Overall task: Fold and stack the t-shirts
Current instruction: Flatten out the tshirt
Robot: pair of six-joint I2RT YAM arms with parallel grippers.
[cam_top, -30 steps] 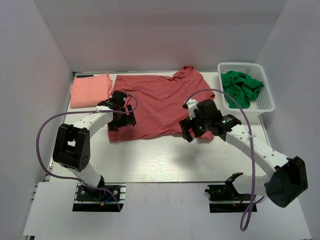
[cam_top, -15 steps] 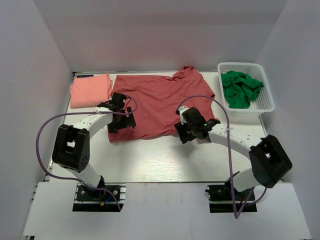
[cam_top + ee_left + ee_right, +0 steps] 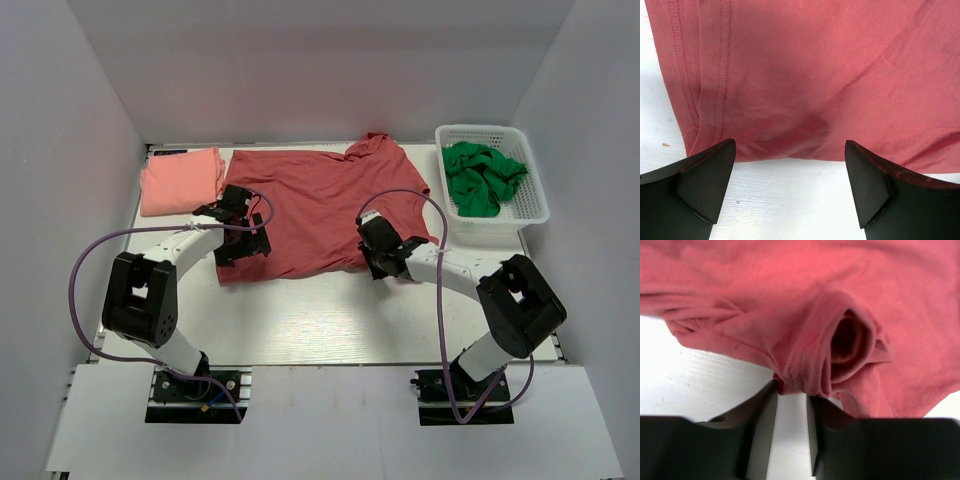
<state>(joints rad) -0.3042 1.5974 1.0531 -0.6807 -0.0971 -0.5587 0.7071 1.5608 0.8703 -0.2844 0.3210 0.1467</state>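
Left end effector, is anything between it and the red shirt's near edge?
Nothing visible. The left end effector hangs open right at the red shirt, its fingers straddling the hem, with only the hem and bare table between them.

My overhead camera sits above and behind the arm bases, facing down across the whole table (image 3: 300, 320) to its far edge. My left wrist camera looks close along its fingers (image 3: 705, 182) at the red shirt (image 3: 320, 205) hem near the left edge. My right wrist camera sits closer still, on a bunched fold. All three views share that shirt's near edge.
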